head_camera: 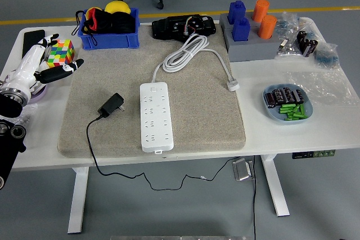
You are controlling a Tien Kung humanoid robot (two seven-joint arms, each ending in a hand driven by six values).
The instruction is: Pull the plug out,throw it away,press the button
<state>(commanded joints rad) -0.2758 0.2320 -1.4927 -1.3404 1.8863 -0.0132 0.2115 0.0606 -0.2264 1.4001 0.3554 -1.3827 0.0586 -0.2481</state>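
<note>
A white power strip (154,116) lies on the grey mat (194,113) in the middle of the table. No plug sits in its sockets. A black plug (111,105) lies loose on the mat left of the strip, and its black cable (90,144) hangs over the table's front edge. The strip's own white cord (184,53) is coiled behind it, ending in a white plug (232,85). My left hand (49,60) hovers at the table's left side, fingers spread and empty, well left of the black plug. My right hand is out of view.
A colourful cube (61,52) sits next to my left hand. A blue bin (109,40) with dark items stands behind the mat. A black device (184,27), a grey block with blue and orange cylinders (247,43), and a blue dish of batteries (286,105) stand at the right.
</note>
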